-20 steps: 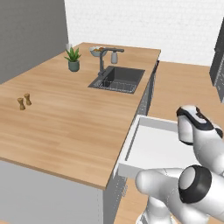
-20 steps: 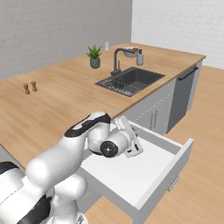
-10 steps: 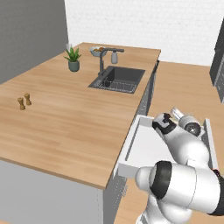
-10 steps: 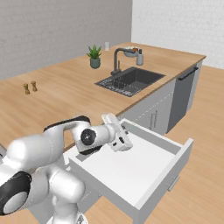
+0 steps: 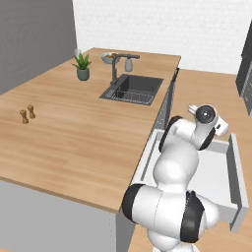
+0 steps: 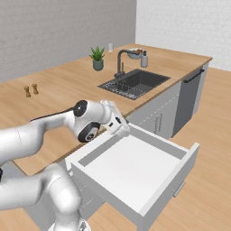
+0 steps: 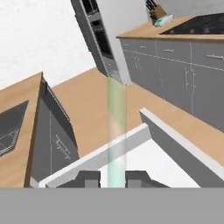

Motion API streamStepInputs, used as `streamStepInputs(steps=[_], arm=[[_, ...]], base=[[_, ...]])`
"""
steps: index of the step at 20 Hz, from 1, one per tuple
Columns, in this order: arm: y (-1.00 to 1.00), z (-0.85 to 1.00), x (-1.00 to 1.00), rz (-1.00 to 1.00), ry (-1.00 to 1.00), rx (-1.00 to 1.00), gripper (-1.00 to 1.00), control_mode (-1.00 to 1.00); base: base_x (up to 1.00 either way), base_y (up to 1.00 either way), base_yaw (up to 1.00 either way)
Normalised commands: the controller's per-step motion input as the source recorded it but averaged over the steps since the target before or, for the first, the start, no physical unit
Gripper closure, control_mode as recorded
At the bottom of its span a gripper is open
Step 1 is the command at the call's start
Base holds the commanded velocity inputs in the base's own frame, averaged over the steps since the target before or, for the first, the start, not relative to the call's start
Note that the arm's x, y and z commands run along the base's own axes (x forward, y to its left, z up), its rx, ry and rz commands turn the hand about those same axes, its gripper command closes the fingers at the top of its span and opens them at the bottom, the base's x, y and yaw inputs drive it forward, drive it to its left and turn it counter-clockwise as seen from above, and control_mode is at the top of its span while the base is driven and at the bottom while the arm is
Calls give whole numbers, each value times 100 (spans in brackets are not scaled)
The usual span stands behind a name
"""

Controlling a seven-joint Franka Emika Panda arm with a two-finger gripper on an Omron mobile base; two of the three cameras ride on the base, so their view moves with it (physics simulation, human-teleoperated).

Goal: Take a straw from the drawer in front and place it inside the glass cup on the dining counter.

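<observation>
Straw (image 7: 116, 131): thin, pale green, translucent, straight

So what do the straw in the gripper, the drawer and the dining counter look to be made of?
Straw: pale greenish and see-through, likely translucent plastic. Drawer: smooth matte white inside with a flat grey front, probably painted board or laminate. Dining counter: light wood with visible plank lines and a satin look.

Flat, even rendered light with no glare — the wood counter (image 5: 74, 138) and white drawer (image 6: 135, 167) carry only faint soft shadows. The sink (image 5: 133, 88) stays dark. Edges look soft and low-resolution; in the hand view the straw (image 7: 116, 135) at centre is pale, translucent, blurred.
</observation>
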Motion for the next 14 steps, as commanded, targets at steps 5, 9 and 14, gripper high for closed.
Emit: streamStepInputs(steps=[5, 9, 14], arm=[[16, 95, -5, 1, 25, 0, 100, -100], [48, 37, -24, 15, 15, -4, 100, -100], [41, 5, -53, 25, 0, -9, 100, -100]], base=[[0, 0, 0], [0, 0, 0], [0, 0, 0]])
